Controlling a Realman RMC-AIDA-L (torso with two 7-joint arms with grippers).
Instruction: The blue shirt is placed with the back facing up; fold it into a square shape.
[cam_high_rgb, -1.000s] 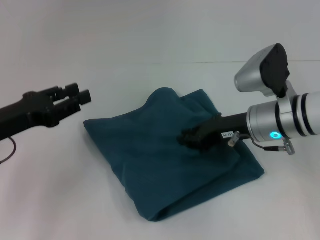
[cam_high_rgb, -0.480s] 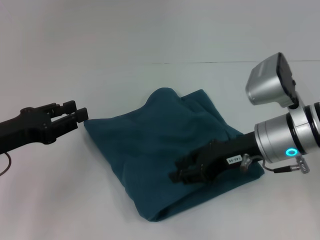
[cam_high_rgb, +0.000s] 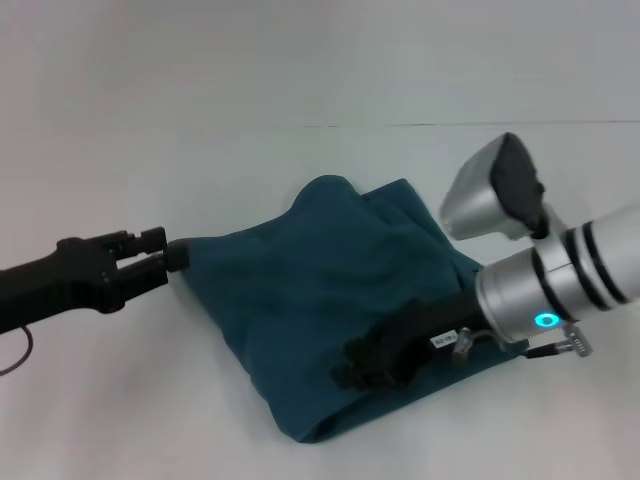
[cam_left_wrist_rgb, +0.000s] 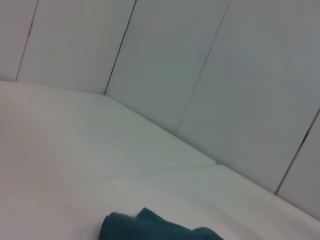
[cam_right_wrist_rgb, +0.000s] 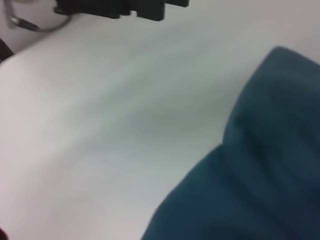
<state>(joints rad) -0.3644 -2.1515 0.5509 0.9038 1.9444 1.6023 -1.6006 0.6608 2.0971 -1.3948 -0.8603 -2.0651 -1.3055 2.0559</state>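
Teal blue shirt (cam_high_rgb: 330, 300) lies folded; left gripper (cam_high_rgb: 165, 256) at its left corner, right gripper (cam_high_rgb: 365, 365) low over it; grip on either unclear.

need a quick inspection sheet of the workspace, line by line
surface: plain white table, bare around the cloth
job's things: blue shirt lies folded into a rough, lumpy square, far corner bunched up
clutter: nothing seen
grippers: left claw at the shirt's left corner, well above the table, fingers part open but grip not readable; right claw low over the shirt's near right part, fingers not readable
cables: thin dark wire loops under the left arm; short cable and plug at the right wrist
surroundings: white panelled wall behind the table
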